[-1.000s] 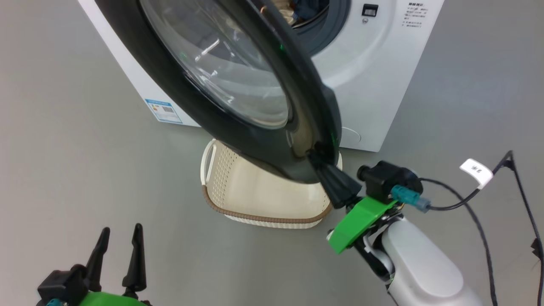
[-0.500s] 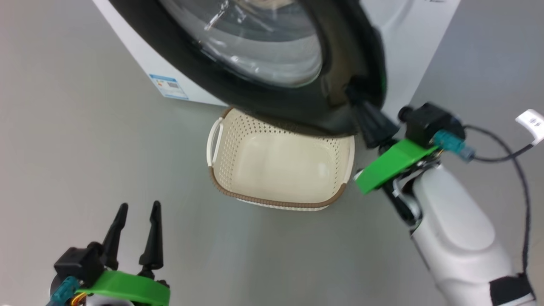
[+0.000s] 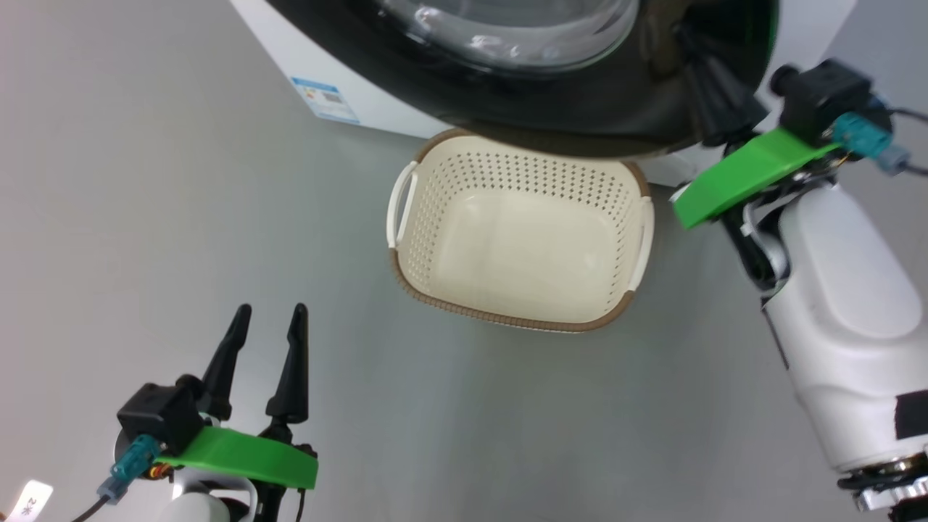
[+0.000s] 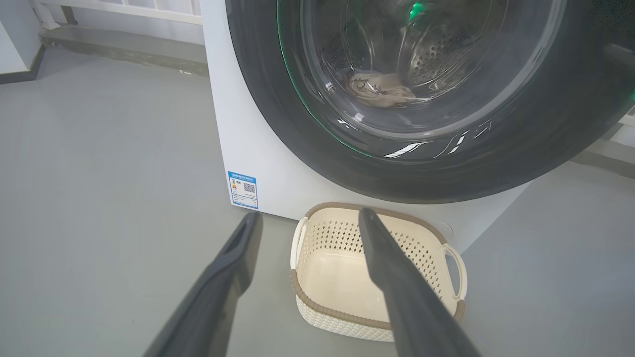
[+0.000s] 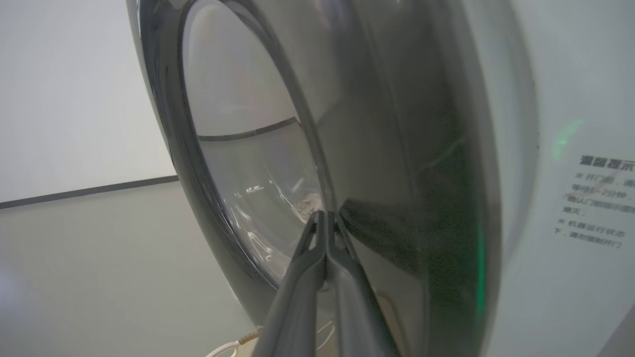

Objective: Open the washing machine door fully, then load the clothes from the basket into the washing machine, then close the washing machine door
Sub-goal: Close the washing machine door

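At the front of the washing machine (image 4: 248, 124), the washing machine door (image 4: 278, 124) stands still well ajar. Check the right gripper (image 5: 325, 215): its two fingers are pressed together with nothing between them, and their tips bear on the door's glossy black rim beside the glass window (image 5: 238, 173). Check the left gripper (image 3: 270, 312): its fingers are spread wide and empty, and it hangs well away from the machine, off to the left of the basket (image 3: 500, 317).

The basket sits on the floor (image 3: 145, 217) just in front of the machine, under the door's lower rim, and holds nothing. Look through the glass: a pale piece of the clothes (image 4: 379, 89) lies in the drum (image 4: 436, 54). You cannot make out the blue printed fabric through the reflections.

Treat opening and loading as complete. Closing is the stage in hand. You can tell that the rim is not seated and the latch has not caught. Judge that swinging the door further round to the opening, then a final firm press toward the machine is what is left.
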{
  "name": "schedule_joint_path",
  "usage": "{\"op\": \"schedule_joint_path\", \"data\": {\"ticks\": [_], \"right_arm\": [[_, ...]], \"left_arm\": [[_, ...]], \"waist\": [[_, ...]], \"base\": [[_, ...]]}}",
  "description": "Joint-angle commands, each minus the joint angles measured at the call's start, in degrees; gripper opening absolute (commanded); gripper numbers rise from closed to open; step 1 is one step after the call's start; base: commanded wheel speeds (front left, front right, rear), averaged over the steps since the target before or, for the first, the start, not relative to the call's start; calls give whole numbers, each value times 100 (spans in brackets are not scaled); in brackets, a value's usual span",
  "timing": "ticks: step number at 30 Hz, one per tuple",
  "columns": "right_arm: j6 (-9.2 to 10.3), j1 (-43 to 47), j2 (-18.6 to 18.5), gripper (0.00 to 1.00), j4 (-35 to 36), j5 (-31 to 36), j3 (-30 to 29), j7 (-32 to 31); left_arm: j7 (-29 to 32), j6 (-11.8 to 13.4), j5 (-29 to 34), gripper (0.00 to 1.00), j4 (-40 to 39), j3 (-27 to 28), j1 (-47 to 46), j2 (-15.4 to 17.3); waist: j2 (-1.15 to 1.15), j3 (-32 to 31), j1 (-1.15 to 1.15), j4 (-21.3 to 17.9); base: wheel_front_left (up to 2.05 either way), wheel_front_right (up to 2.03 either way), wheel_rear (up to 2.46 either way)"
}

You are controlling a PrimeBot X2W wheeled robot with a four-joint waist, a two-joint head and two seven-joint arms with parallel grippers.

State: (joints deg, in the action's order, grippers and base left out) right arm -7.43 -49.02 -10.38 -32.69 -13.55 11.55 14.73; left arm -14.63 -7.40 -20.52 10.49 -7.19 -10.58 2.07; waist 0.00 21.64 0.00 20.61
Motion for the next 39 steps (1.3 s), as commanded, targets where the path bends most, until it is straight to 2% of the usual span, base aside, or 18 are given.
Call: {"op": "schedule_joint_path", "data": {"ticks": [1, 15, 39], "right_arm": [[-6, -152, 56, 0, 113, 83, -16, 27], [-6, -891, -64, 0, -96, 371, -674, 27], [-6, -1347, 135, 0, -63, 778, -1701, 27]], "left_arm": [[-37, -9, -61, 100, -158, 174, -140, 104], [-37, -9, -221, 100, -239, -40, -360, 82], [-37, -9, -334, 100, -241, -164, -541, 81]], "waist": [[0, 113, 0, 117], [0, 503, 0, 374], [0, 695, 0, 467]], "base": [[0, 0, 0], [0, 0, 0], [0, 0, 0]]}}
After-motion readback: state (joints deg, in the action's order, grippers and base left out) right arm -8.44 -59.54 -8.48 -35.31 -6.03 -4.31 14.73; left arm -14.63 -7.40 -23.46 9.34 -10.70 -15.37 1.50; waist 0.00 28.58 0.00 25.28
